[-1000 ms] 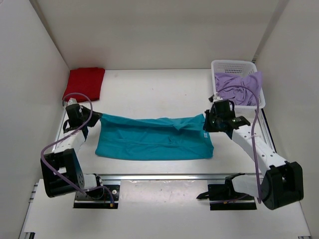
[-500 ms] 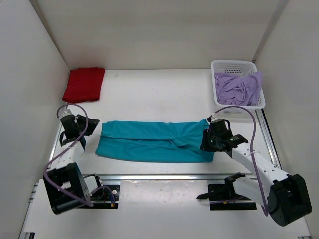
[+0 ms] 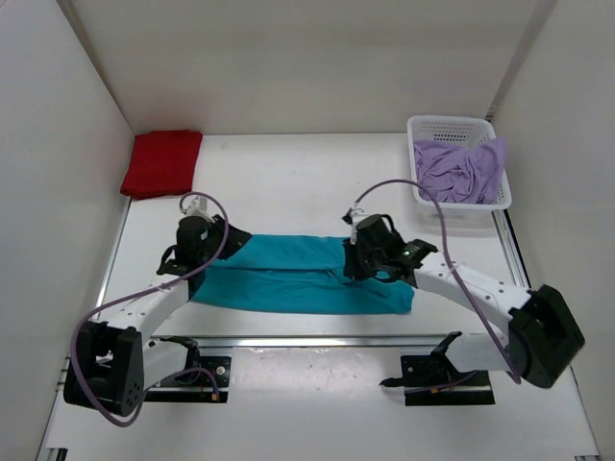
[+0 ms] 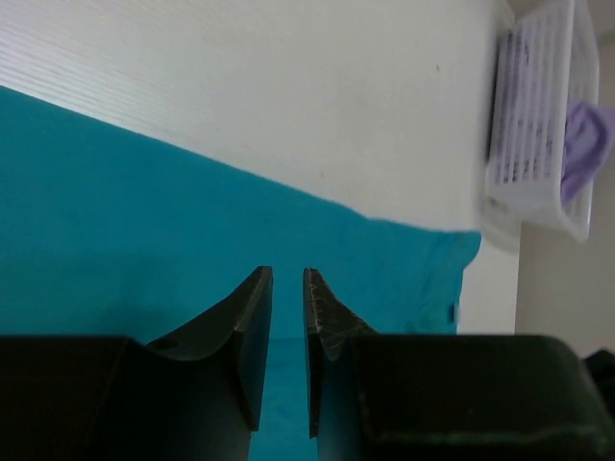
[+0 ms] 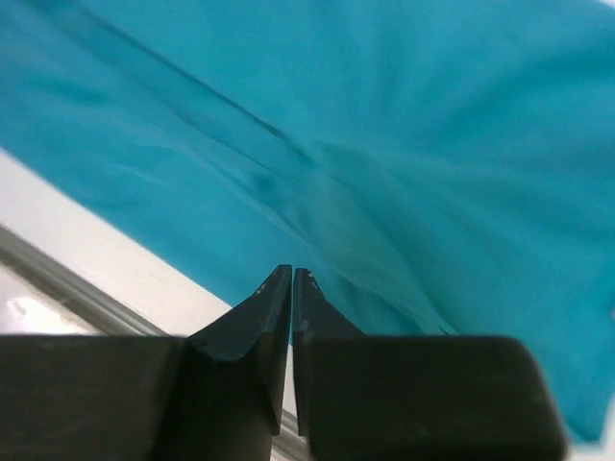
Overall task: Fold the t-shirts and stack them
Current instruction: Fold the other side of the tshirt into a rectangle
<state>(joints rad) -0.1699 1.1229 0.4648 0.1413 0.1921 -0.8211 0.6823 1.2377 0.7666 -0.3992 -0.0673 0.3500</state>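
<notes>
Teal-blue shirt (image 3: 298,279) lies as a lengthwise-folded strip at frame centre, with left gripper (image 4: 287,279) jaws nearly closed and right gripper (image 5: 292,274) jaws closed, both empty above it; judged mid-fold, next move: open, pinch one end, fold crosswise.

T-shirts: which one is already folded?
The red t-shirt in the far left corner, a neat square. The teal t-shirt lies spread out as a long strip in the middle; the lavender t-shirt is bunched in the white basket.
</notes>
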